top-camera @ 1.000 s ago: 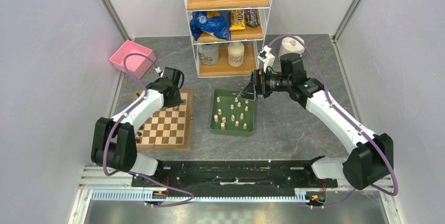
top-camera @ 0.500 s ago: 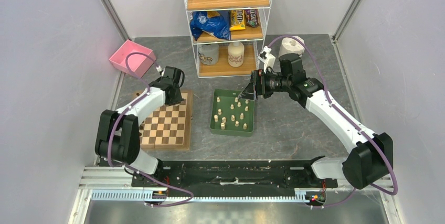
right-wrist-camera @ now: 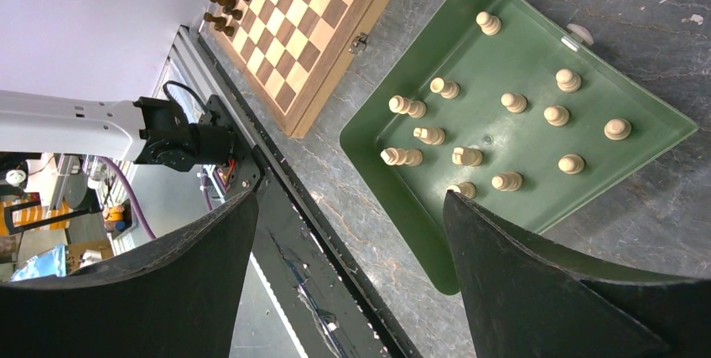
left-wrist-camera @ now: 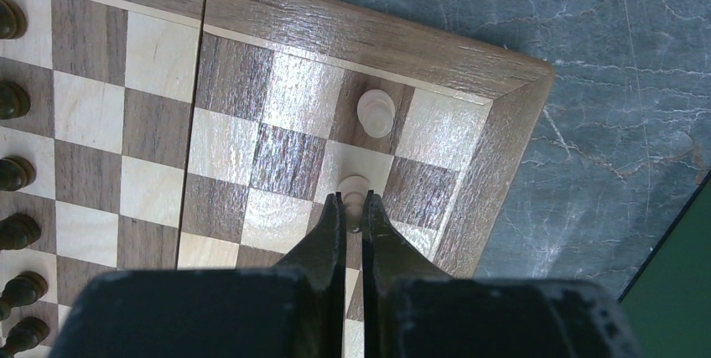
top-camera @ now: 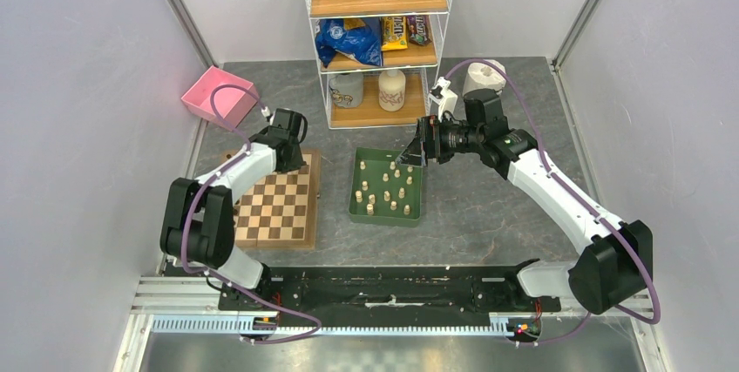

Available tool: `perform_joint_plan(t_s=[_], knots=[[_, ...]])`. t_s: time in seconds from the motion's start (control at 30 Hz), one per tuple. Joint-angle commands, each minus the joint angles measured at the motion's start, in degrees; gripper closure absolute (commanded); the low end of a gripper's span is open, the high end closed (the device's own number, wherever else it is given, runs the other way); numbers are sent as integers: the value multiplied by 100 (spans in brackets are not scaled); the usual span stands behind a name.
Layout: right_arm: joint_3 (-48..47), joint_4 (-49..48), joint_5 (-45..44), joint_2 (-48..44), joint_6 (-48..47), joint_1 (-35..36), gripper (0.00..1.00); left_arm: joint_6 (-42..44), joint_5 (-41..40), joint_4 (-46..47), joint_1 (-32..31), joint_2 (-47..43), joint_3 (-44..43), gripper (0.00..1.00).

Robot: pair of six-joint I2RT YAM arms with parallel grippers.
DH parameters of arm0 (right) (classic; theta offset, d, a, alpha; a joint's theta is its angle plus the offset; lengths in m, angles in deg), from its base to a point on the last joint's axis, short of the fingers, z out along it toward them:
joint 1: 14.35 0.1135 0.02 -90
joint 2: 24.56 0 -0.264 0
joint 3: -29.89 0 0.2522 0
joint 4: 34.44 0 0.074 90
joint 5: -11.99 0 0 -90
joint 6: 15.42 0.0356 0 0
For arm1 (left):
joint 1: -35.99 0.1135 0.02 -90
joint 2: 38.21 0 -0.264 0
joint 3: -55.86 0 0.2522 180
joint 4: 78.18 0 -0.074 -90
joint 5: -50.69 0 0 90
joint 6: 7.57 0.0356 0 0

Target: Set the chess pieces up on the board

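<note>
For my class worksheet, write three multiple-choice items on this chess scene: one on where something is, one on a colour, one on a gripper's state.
1. Where do the dark brown pieces stand?
A in the green tray
B on the board
C half in each

2. What colour are the chessmen in the green tray?
A cream
B dark brown
C both

3. The left gripper is:
A wide open above the tray
B shut on a cream piece on the board
C shut on nothing, above the tray

Answers: 1 B, they line one edge of the board. 2 A, every one in the tray is pale. 3 B, its fingers pinch the piece near the board's corner.
</note>
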Motion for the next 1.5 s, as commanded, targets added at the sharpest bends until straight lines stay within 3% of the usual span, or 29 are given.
perform_joint_plan(t_s=[0.0,0.2,0.4,0.63,0.93,1.07,1.17,1.33,1.47], knots=[[-287,-23,-71,-12,-30,13,11,186,-66,147,51,120,-216,98],[-288,-1,-79,-18,-25,11,11,193,-80,103,49,121,-200,96],[-307,3,-70,-28,-14,7,11,190,-88,86,49,162,-190,80],[-314,0,-53,-21,-12,13,11,176,-104,67,49,140,-208,69],[-352,6,-44,6,-20,10,11,125,-177,-128,53,-436,-217,51],[-348,13,-57,6,-34,13,11,67,-56,-139,27,-1057,-135,33],[-340,18,-71,27,-35,6,11,132,12,-68,-91,-1463,-107,12],[-315,1,-290,9,-12,14,11,264,63,-56,-770,-1524,-450,9],[-211,44,-1835,-209,360,9,11,590,-143,76,-1686,-1003,-843,14]])
